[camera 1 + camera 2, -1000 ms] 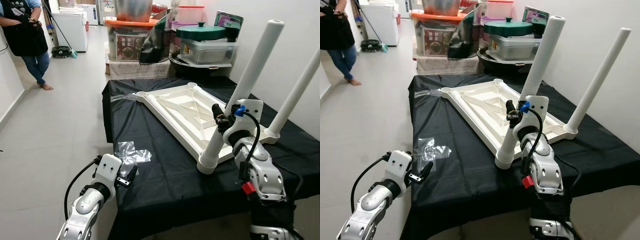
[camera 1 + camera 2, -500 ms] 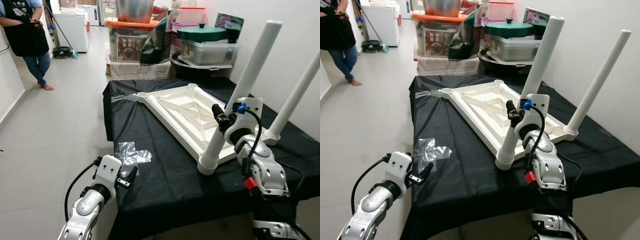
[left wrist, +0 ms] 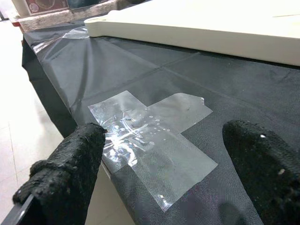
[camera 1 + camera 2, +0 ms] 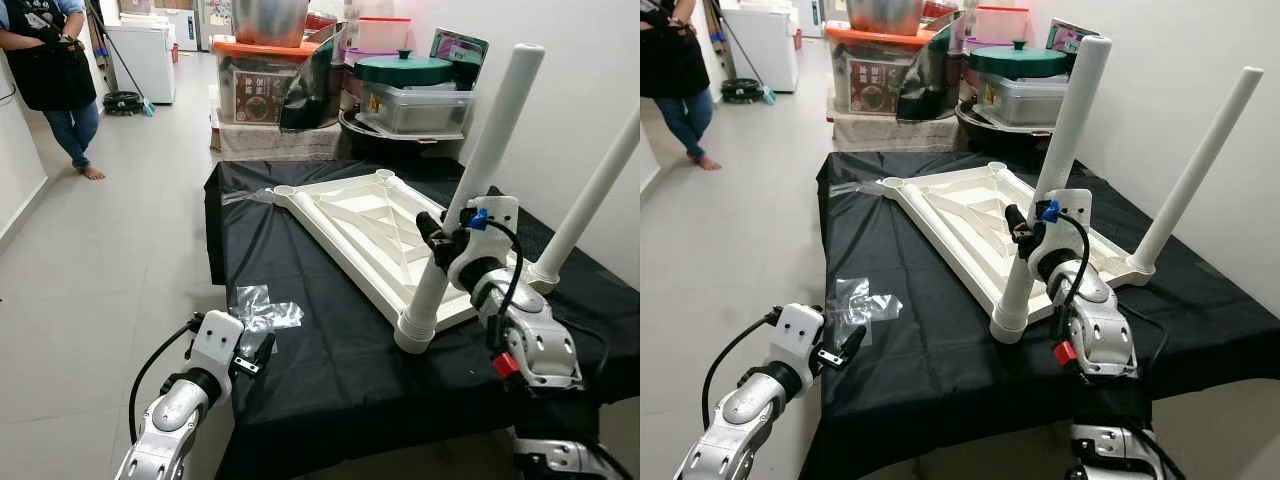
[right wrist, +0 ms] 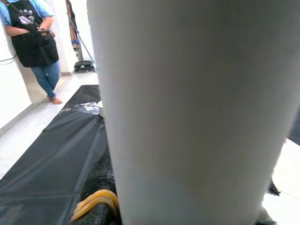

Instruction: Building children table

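- Head cameras: I see the white tabletop (image 4: 365,225) lying upside down on the black cloth (image 4: 300,370) that covers the work surface. Two white legs stand in its near-right corners. My right gripper (image 4: 437,232) is clamped around the nearer leg (image 4: 470,190), partway up, and that leg leans away to the right. The far leg (image 4: 1195,170) leans the same way beside the wall. My left gripper (image 4: 262,350) hangs at the cloth's near-left edge, holding nothing, just beside crossed strips of clear tape stuck to the cloth. Stacked storage tubs (image 4: 415,95) sit beyond the table, and a person (image 4: 55,75) in a dark apron stands on the floor at far left.
- Left wrist camera: my two black fingers (image 3: 70,164) are spread wide apart with nothing between them; the strips of clear tape lie flat on the cloth just ahead, and the tabletop's edge (image 3: 197,35) runs beyond them.
- Right wrist camera: the white leg (image 5: 197,112) sits hard against the lens, with black finger padding (image 5: 101,187) pressed to its side.
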Tool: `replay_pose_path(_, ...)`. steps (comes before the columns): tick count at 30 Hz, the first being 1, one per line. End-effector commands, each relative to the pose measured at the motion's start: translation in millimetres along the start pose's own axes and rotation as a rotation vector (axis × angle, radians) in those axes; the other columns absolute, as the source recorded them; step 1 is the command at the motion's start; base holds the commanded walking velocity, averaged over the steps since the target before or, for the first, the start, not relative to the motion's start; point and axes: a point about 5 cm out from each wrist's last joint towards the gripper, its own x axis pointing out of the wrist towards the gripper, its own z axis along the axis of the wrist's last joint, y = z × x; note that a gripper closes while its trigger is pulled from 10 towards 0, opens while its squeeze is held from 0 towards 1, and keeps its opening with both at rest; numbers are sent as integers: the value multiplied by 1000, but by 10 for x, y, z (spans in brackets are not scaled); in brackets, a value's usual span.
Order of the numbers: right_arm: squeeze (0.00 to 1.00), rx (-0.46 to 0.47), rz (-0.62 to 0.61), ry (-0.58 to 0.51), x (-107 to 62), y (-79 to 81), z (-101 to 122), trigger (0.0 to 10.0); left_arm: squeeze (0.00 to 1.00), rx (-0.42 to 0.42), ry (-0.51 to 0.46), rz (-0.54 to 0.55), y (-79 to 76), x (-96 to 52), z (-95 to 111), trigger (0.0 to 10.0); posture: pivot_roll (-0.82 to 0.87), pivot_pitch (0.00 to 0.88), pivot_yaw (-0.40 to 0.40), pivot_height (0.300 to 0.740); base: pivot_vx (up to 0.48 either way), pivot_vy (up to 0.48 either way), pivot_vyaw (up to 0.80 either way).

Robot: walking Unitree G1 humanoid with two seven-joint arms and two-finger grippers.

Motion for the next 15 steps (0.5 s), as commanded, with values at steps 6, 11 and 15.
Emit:
replay_pose_path(6, 0, 80, 2, 268, -53, 38, -599, 0, 0, 0, 11, -12, -43, -8, -34, 10000, 38, 0, -76, 740, 0, 0, 0)
replay_pose_path(11, 0, 88, -88, 255, -56, 21, -630, 0, 0, 0, 12, -10, -31, -8, -35, 10000, 38, 0, -76, 740, 0, 0, 0)
replay_pose_path(15, 0, 102, -202, 237, -77, 127, -713, 0, 0, 0, 12, -7, -29, -6, -32, 10000, 40, 0, -78, 740, 0, 0, 0)
